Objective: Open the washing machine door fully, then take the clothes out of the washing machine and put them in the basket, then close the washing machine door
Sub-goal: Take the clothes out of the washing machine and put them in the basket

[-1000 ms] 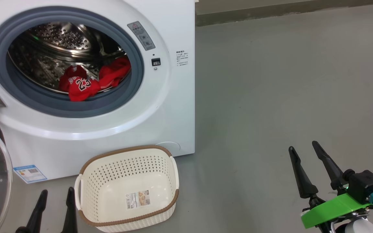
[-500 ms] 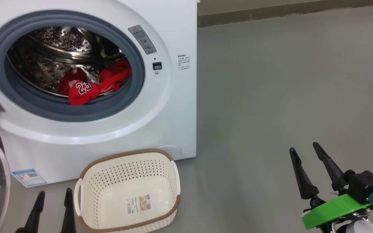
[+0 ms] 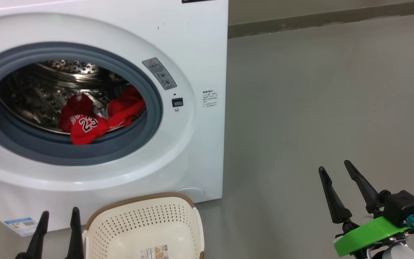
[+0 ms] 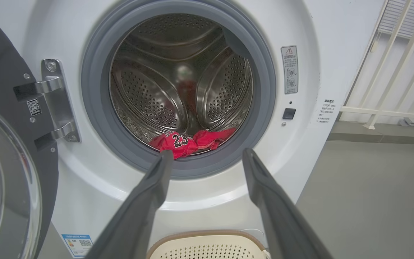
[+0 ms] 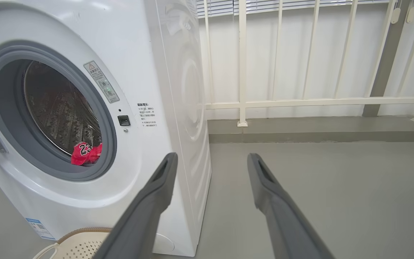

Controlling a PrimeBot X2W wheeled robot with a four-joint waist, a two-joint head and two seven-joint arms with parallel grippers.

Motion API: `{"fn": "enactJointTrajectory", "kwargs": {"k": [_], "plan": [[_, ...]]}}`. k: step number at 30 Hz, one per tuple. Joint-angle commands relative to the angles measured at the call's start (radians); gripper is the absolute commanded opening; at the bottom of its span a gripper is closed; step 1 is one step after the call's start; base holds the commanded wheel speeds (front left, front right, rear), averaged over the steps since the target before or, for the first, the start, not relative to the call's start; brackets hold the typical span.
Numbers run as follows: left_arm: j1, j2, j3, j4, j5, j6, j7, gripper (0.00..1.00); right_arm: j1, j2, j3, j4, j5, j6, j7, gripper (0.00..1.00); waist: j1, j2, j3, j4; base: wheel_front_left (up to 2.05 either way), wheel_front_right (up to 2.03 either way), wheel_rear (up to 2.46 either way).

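My left pincer (image 3: 59, 213) is hovering spread and empty, just beside the basket (image 3: 142, 219) on the floor (image 3: 300, 108). The red clothes (image 3: 84, 124) are lying inside the washing machine (image 3: 199, 54), above and beyond the pincer tips. The washing machine door (image 4: 2, 187) is standing open at my left. My right pincer (image 3: 334, 166) is hanging spread and empty, well apart from the clothes.

jersey (image 3: 84, 124): we read a black 23 on the red cloth.
grey sticker (image 3: 159, 73) on the washing machine (image 3: 199, 43): we make out a warning triangle; its print is too small for us.
blue label (image 3: 21, 225): unreadable to us.
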Motion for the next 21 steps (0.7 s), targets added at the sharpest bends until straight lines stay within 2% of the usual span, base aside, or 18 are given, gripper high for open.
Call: {"fn": "enactJointTrajectory", "kwargs": {"k": [1,21], "plan": [[-0.036,0.008,0.037,-0.026,0.002,-0.01,-0.012,1.0,-0.028,-0.018,0.019,-0.02,0.011,0.007,-0.006,1.0,0.0,0.0,0.0,0.0,0.8,-0.8,0.0],[-0.037,-0.005,0.042,-0.023,0.004,-0.008,-0.012,1.0,-0.029,-0.016,0.023,-0.02,0.015,0.007,-0.006,1.0,0.0,0.0,0.005,-0.002,0.1,-0.1,0.0]]}}
